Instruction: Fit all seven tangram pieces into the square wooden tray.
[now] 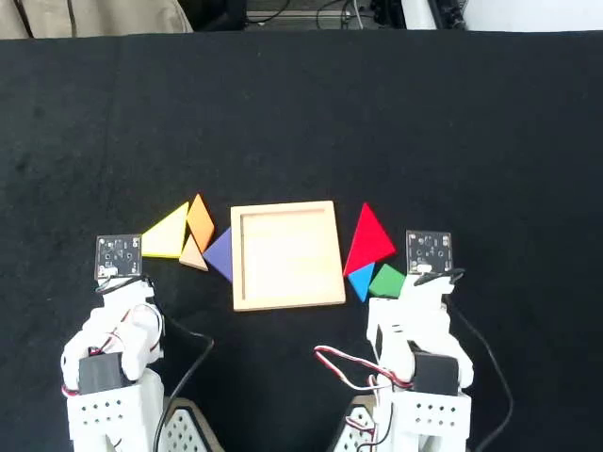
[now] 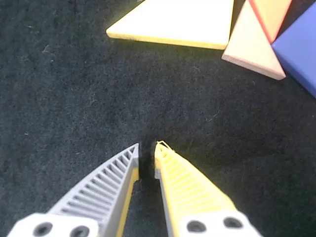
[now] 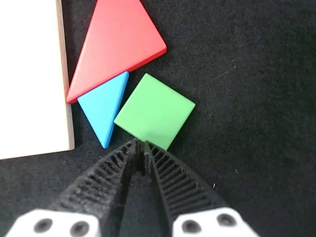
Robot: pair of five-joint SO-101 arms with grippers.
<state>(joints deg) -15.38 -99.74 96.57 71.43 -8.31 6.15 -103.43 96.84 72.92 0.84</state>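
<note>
The left gripper (image 2: 147,148) is held low over the black, felt-like cloth (image 2: 59,98). Its ribbed fingers, one grey and one yellow, are drawn together to a narrow slit, and nothing is gripped. Ahead of its tips, across a stretch of bare cloth, a flat yellow triangle (image 2: 182,22) is laid. Beyond that, toward the other arm, a small tan triangle (image 2: 252,47), an orange piece (image 2: 274,11) and a purple triangle (image 2: 301,54) are packed edge to edge.

The right gripper (image 3: 140,148) is likewise closed on nothing, its black ribbed fingers pressed tip to tip. Its tips are set at the near corner of a green square (image 3: 155,111); contact cannot be told. Just beside the square a small blue triangle (image 3: 103,108) is laid, and a large red triangle (image 3: 116,42) is set beyond both, along the blue one's edge.

The square wooden tray (image 3: 29,74), pale and raised at the rim, is found ahead of this gripper on the side toward the other arm. The red and blue pieces are set against its edge, and all seven smooth, straight-edged pieces are left outside it on the cloth.
</note>
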